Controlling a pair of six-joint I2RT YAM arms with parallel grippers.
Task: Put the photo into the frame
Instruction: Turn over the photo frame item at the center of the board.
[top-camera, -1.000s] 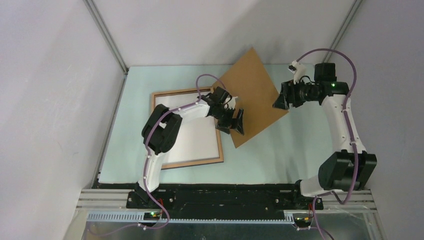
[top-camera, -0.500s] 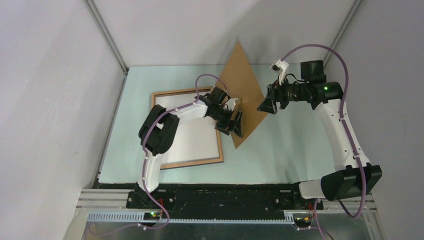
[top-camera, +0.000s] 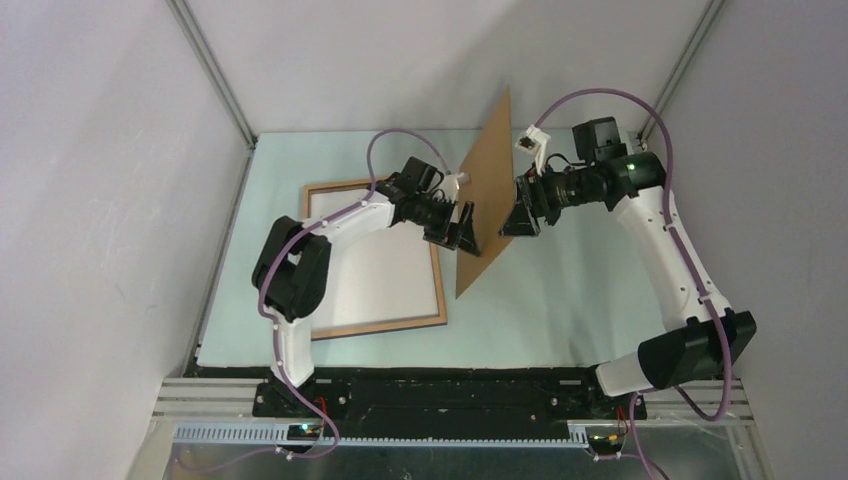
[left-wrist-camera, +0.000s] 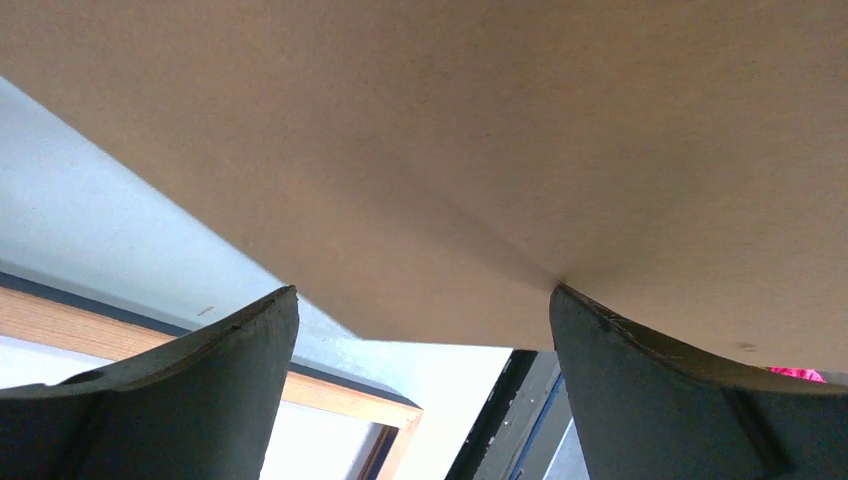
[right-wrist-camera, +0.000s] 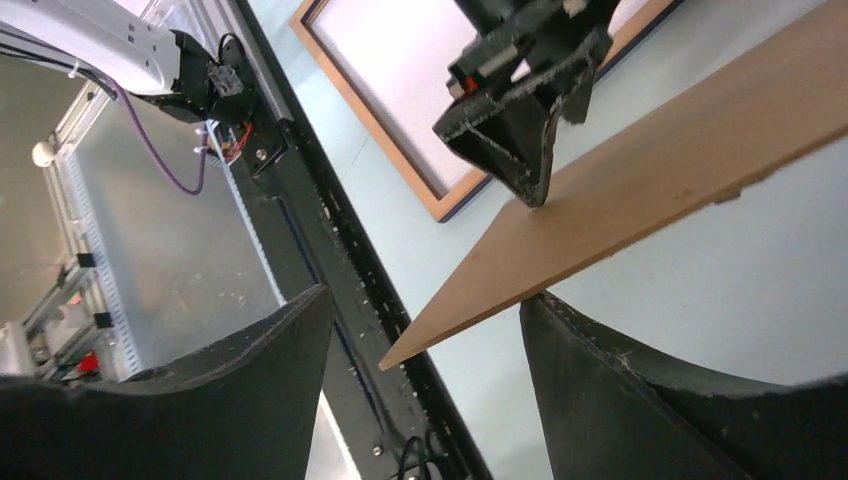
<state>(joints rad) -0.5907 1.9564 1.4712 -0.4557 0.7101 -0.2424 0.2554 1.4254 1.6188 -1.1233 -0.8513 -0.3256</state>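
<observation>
Left gripper, right gripper: left spread, right part shut

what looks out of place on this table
The brown backing board stands tipped up almost on edge between the left gripper and the right gripper, not lying flat like the frame beside it.

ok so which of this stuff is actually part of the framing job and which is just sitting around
Part of the job:
- frame, lying flat
- white sheet inside it, probably the photo face down
- brown board, standing on edge between the left gripper and right gripper, the left open, the right part shut

Just there:
- green mat
- purple cables
</observation>
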